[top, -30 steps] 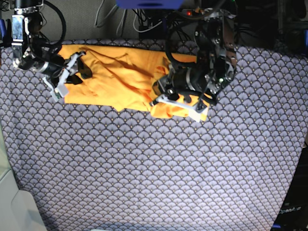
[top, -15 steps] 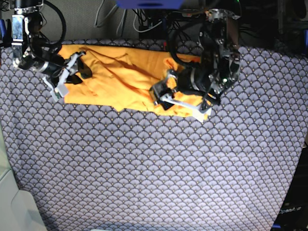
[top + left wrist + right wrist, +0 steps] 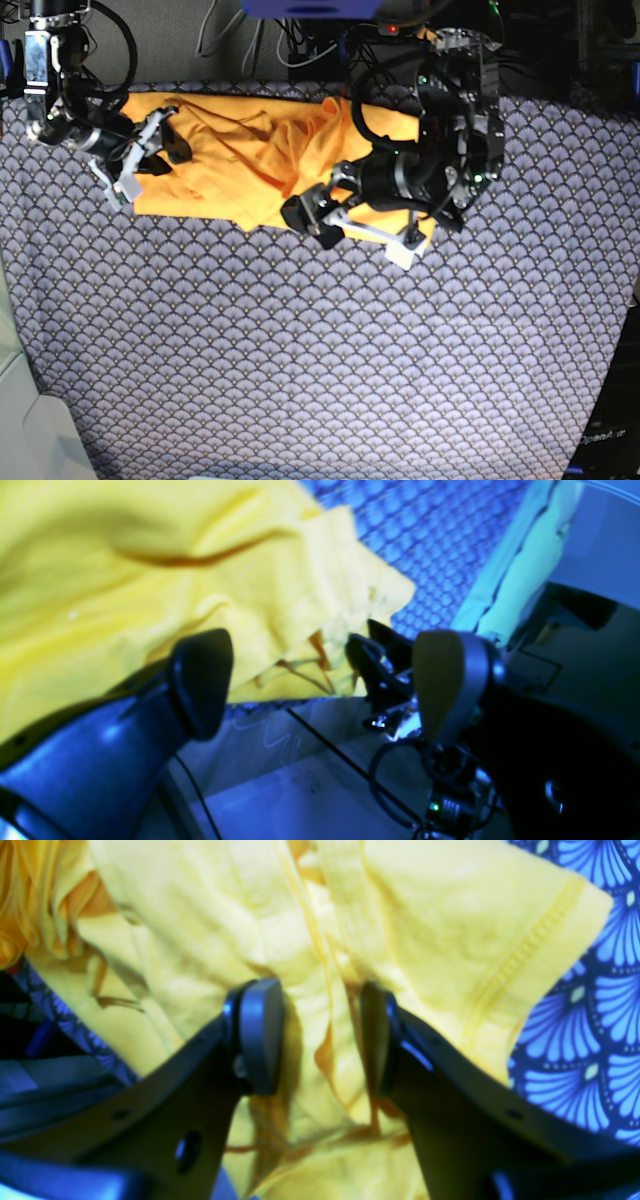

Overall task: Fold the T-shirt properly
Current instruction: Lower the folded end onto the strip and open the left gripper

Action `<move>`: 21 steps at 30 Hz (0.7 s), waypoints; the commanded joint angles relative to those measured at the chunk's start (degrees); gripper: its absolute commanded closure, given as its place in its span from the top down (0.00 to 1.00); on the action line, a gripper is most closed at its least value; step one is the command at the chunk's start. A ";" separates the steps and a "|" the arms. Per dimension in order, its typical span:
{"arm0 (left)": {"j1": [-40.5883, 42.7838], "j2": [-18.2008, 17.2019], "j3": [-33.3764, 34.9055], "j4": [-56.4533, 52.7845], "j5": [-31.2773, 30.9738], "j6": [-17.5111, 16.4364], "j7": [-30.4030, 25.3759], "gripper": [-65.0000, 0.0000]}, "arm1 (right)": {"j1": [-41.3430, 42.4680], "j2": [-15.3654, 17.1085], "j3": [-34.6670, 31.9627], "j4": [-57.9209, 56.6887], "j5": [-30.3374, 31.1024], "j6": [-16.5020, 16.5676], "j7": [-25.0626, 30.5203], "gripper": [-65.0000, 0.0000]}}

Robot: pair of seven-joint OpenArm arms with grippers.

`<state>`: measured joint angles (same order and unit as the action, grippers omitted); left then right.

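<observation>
The T-shirt is seen lying rumpled along the far edge of the surface, which is covered by a cloth printed with a scallop pattern. The garment is spread sideways in an uneven band, with folds and ridges raised across its middle and a bunched part at the end nearer the left arm.

The left gripper is held over the near edge of the shirt at that end. Its fingers are seen spread wide in the left wrist view, and nothing is gripped between them; the yellow fabric lies beyond and beside the tips, with a corner of it reaching out over the patterned cloth (the view is blurred, so it cannot be told whether either tip touches the fabric).

The right gripper is placed at the opposite end of the shirt. In the right wrist view its fingers are seen parted, held above a raised crease of fabric. The crease lies below the fingertips and is not pinched. A stitched hem is visible beside the gripper, next to bare patterned cloth.
</observation>
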<state>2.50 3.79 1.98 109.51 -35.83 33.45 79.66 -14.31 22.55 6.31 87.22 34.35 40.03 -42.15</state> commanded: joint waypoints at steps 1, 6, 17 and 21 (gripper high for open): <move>-0.44 0.21 0.00 1.04 -0.69 0.26 0.34 0.80 | 0.11 0.80 0.16 0.65 -0.63 -0.03 -0.62 0.42; -0.52 -1.55 -1.41 1.04 -1.48 0.26 0.34 0.34 | 0.20 0.80 0.16 0.74 -0.63 -0.03 -0.62 0.42; -0.35 -10.25 -11.78 -4.24 -11.68 0.26 0.34 0.00 | 0.28 0.80 0.16 0.74 -0.63 -0.03 -0.62 0.42; -2.28 -10.25 -11.96 -11.98 -12.12 0.17 0.34 0.00 | 0.28 0.80 0.16 0.74 -0.63 -0.03 -0.62 0.42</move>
<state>1.72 -6.48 -9.96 96.36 -46.44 33.65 79.50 -14.15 22.55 6.28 87.33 34.15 40.01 -42.33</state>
